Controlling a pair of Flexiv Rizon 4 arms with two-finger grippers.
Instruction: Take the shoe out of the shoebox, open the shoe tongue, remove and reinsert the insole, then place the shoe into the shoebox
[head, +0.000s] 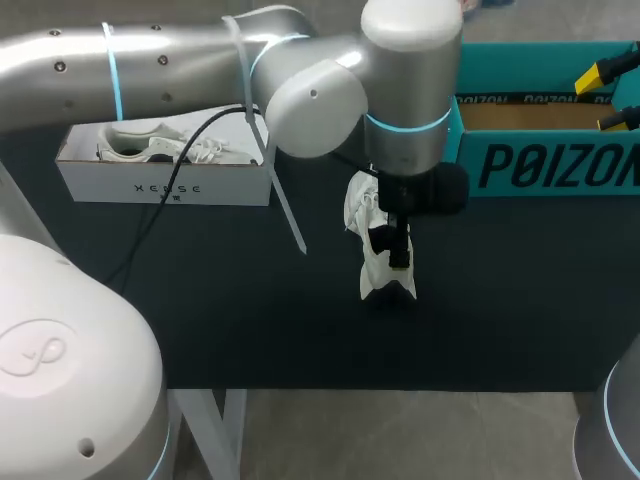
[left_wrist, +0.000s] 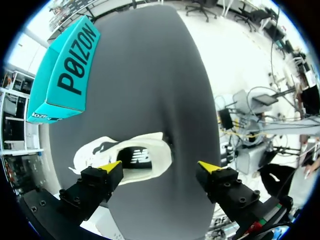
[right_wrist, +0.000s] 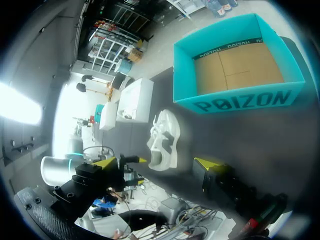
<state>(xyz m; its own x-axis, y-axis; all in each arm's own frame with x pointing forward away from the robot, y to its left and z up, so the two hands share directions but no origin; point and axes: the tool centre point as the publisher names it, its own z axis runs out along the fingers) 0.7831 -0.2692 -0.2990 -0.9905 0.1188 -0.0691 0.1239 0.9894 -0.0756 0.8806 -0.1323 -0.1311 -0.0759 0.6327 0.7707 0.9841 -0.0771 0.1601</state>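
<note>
Shoe (head: 378, 250) white w/ black insole (left_wrist: 135, 157); shoebox (head: 550, 165) teal, black lettering, brown cardboard inside; desk (head: 250, 310) dark grey; 2nd box (head: 165, 187) white; left pincer (left_wrist: 159, 167) black w/ yellow tips.

1. Left gripper (left_wrist: 159, 168): yellow-tipped fingers spread wide, nothing clamped between them.
2. White low-top sneaker shoe (left_wrist: 102, 150) lies on the dark grey cloth-covered table (left_wrist: 150, 75), under the gripper, nearer one finger.
3. Shoe mouth faces up; black insole (left_wrist: 135, 159) visible inside.
4. Teal cardboard shoebox (left_wrist: 62, 75) sits well ahead of the shoe, apart from it.
</note>
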